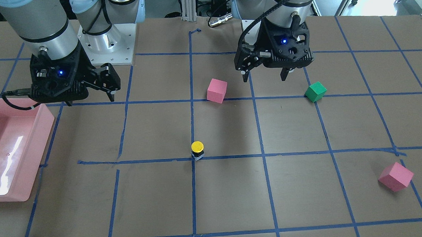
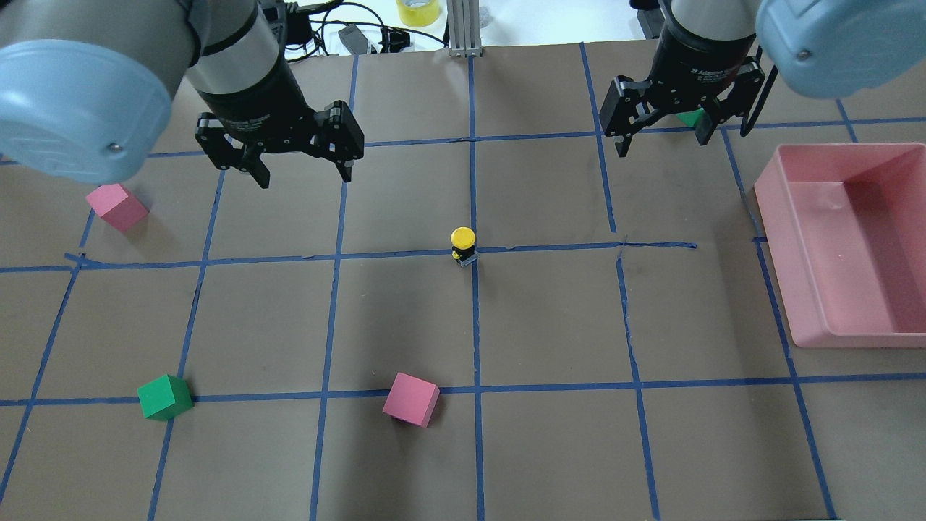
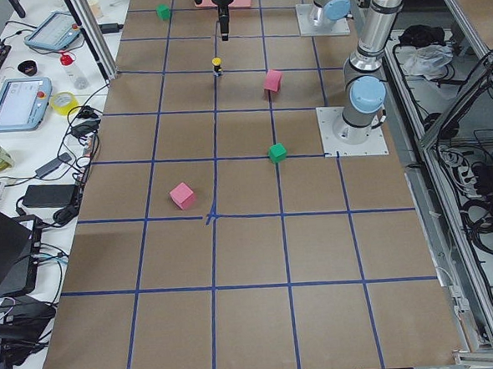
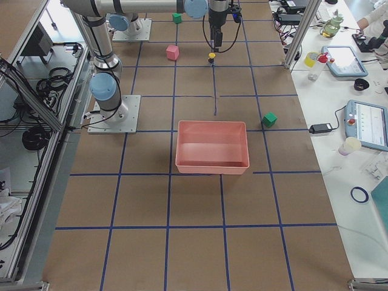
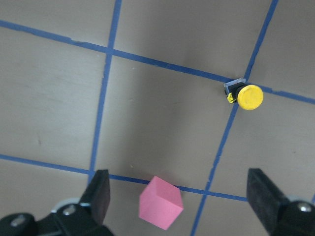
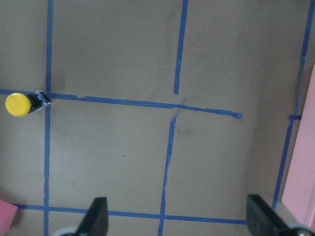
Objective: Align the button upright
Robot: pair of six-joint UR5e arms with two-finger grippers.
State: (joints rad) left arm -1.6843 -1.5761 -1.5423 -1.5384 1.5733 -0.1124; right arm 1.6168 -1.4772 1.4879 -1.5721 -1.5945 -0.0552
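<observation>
Yellow-capped push-button switch (image 2: 463,244), black-grey body, is noted cap-up on the blue tape crossing (image 2: 483,250). Left claw (image 2: 304,177) and right claw (image 2: 660,142) are spread, empty. Judged light, rigid, tippy; body flanks to be pinched.

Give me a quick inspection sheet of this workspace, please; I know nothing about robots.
Surface: brown table, gridded with blue tape.
Job's things: button standing upright, yellow cap on top, at a tape crossing mid-table, untouched.
Clutter: pink cubes, green cubes, a pink tray, all apart from the button.
Grippers: left gripper and right gripper both open, empty, above the table.
Cables: black cable looping at the left wrist.
Surroundings: side bench with tablets and a tape roll.
</observation>
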